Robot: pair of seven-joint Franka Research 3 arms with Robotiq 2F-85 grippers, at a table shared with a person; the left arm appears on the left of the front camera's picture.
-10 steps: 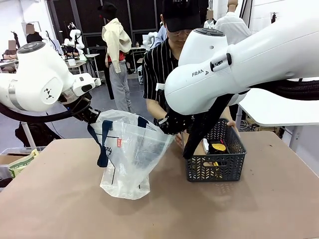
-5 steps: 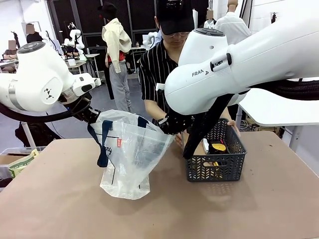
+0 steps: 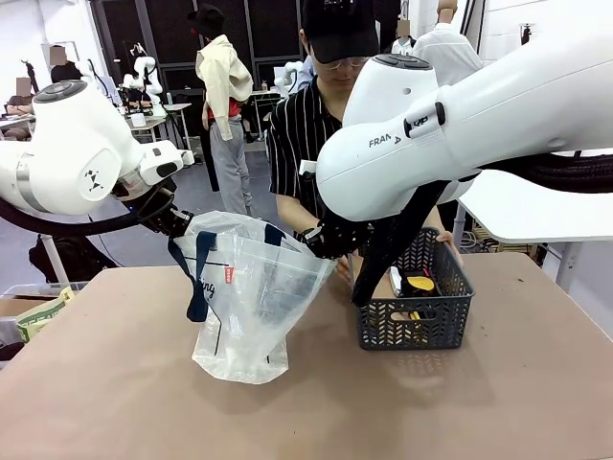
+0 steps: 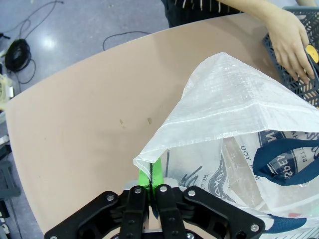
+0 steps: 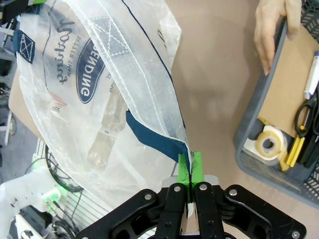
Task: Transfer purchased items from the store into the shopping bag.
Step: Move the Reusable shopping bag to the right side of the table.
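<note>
- Left pincer (image 4: 152, 174) is pressed together on the white rim corner of the shopping bag (image 3: 251, 297).
- Right pincer (image 5: 189, 167) pinches the opposite rim, at a navy strap (image 5: 152, 134).
- The bag hangs between them, its bottom on the bench (image 3: 431, 402).
- Tan packet (image 5: 289, 84) lies in the grey basket (image 3: 450, 321), beside the bag.

Bag (image 3: 251, 307) mouth stands open upward; right arm (image 3: 479, 115) crosses above the basket (image 3: 417, 331) at the bag's 3 o'clock; a hand (image 4: 286, 45) rests on its 9 o'clock rim; table (image 3: 498, 402) bare from 5 to 8 o'clock.
</note>
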